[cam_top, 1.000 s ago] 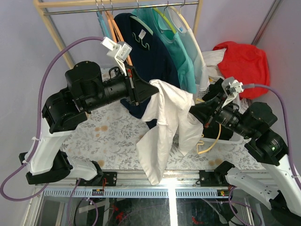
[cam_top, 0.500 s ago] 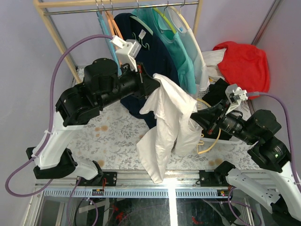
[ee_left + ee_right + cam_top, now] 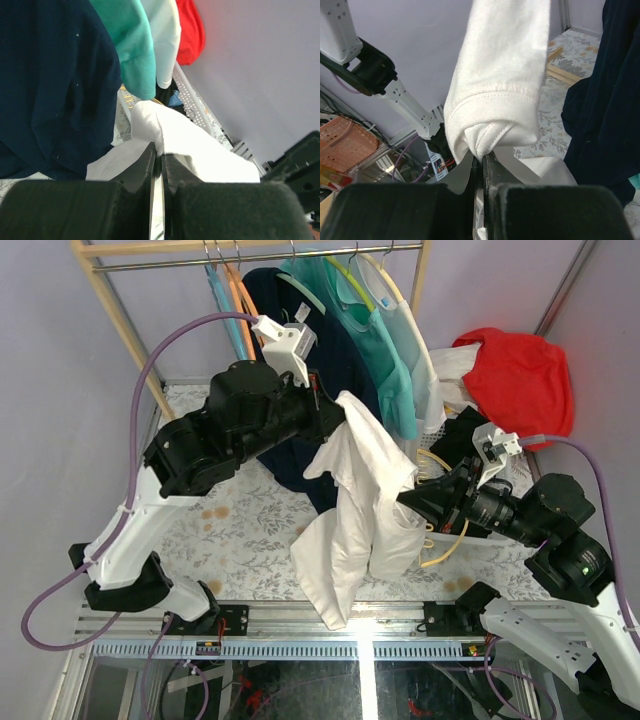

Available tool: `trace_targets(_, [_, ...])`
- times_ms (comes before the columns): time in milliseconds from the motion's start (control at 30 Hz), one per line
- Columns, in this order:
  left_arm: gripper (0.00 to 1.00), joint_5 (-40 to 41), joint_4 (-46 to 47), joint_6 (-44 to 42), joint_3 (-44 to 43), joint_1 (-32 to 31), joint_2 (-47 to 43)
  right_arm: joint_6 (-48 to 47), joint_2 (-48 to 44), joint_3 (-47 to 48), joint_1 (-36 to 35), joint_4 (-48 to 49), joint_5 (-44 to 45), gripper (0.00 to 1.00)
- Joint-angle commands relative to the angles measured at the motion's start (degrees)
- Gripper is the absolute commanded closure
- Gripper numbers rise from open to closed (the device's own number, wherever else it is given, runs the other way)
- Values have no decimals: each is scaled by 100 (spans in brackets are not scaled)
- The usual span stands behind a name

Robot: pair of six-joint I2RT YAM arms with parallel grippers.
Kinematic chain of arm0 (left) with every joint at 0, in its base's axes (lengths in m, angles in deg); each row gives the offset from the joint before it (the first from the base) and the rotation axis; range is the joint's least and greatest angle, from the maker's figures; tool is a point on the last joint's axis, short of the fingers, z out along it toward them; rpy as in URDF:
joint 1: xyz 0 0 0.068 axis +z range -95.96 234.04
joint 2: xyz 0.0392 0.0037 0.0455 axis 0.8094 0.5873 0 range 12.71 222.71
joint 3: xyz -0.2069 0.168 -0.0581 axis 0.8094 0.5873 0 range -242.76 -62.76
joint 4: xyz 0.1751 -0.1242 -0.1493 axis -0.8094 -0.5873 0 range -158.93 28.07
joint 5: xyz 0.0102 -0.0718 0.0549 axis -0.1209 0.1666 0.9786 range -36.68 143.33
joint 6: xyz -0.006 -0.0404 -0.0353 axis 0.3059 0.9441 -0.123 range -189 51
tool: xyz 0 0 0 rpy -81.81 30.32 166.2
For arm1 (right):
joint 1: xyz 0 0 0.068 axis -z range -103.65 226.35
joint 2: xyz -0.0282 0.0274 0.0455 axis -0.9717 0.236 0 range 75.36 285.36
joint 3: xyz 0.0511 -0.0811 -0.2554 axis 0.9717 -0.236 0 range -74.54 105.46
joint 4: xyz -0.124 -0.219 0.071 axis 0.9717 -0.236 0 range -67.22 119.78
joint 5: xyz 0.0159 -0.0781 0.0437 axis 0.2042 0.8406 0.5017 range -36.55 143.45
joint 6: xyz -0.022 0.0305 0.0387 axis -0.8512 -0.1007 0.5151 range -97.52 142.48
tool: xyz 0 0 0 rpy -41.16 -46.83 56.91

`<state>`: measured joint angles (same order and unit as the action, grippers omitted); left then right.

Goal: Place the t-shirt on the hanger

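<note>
The white t-shirt [image 3: 355, 510] hangs crumpled in the air between both arms, over the table's near edge. At its upper end my left gripper [image 3: 345, 415] is shut on a fold of the t-shirt [image 3: 200, 150], the jaws [image 3: 159, 150] pinched together on the cloth. My right gripper [image 3: 405, 502] is shut on a bunched, stitched hem of the t-shirt [image 3: 500, 90], which bulges above the fingertips [image 3: 482, 157]. A pale yellow hanger [image 3: 437, 558] lies in the white basket under the right arm, mostly hidden by the arm and the cloth.
A wooden rack [image 3: 110, 300] stands at the back, carrying a navy shirt [image 3: 320, 360], a teal shirt [image 3: 375, 350] and a pale mint shirt [image 3: 410, 330] on hangers. A red cloth [image 3: 520, 370] lies at the back right. The white basket [image 3: 490, 540] sits right of centre.
My left arm has moved back toward the rack and slightly down, lowering the t-shirt's top end. The right gripper has shifted slightly toward the table's near edge with its hem. Both grips have held.
</note>
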<state>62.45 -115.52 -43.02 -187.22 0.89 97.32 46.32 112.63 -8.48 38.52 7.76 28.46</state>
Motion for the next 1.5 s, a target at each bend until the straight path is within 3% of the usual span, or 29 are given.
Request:
trace_targets(0, [98, 475, 314, 137, -106, 41, 149, 363, 44, 30, -32, 502, -557, 100])
trace_targets(200, [98, 652, 655, 197, 3, 41, 284, 469, 59, 120, -32, 510, -811, 100])
trace_targets(367, [98, 713, 468, 198, -561, 37, 691, 348, 24, 220, -28, 374, -871, 100])
trace_targets(700, [98, 746, 645, 207, -778, 50, 989, 300, 49, 308, -33, 213, -976, 100])
trace_targets(1000, [96, 487, 517, 156, -1822, 269, 1243, 280, 524, 762, -32, 380, -910, 100])
trace_targets(1233, [96, 347, 175, -33, -1647, 706, 1249, 169, 1105, 1066, -31, 490, -972, 100])
trace_targets(1467, [96, 947, 555, -437, -436, 1034, 643, -139, 1331, 907, -32, 416, -743, 100])
